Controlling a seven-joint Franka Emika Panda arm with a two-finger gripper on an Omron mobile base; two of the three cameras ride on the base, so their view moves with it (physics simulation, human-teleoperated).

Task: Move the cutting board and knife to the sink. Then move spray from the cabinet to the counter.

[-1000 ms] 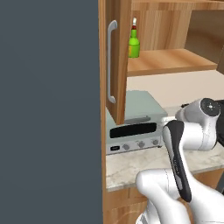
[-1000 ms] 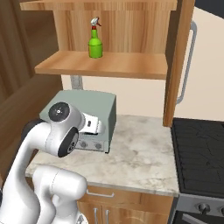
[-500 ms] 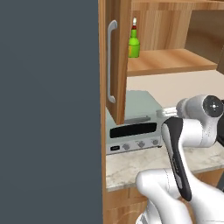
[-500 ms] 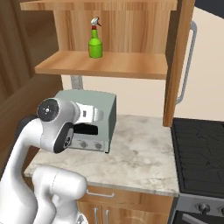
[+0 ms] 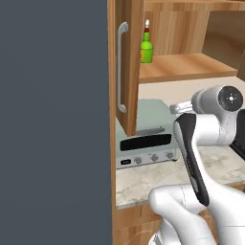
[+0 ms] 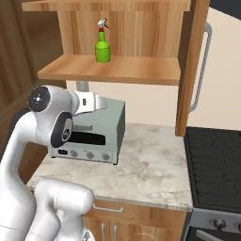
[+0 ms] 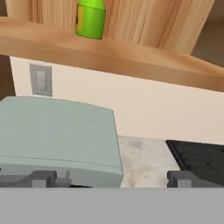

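Observation:
The green spray (image 6: 102,46) stands upright on the lower shelf of the open wooden cabinet (image 6: 117,70); it also shows as spray (image 5: 146,48) and spray (image 7: 90,18). My gripper (image 7: 113,179) is open, its two dark fingertips wide apart with nothing between them. It hovers over the toaster oven's top, below the shelf and well short of the bottle. The hand shows as gripper (image 6: 106,101) and gripper (image 5: 179,107). The marbled counter (image 6: 150,169) lies beneath. The cutting board, knife and sink are out of view.
A grey-green toaster oven (image 6: 94,132) sits on the counter under the shelf. The cabinet door (image 6: 190,70) with its silver bar handle hangs open at the right. A black stovetop (image 6: 216,160) borders the counter on the right. A wall outlet (image 7: 40,79) is behind the oven.
The arm has lifted the hand from in front of the toaster oven to just above its top, closer to the shelf. The jaws have stayed open.

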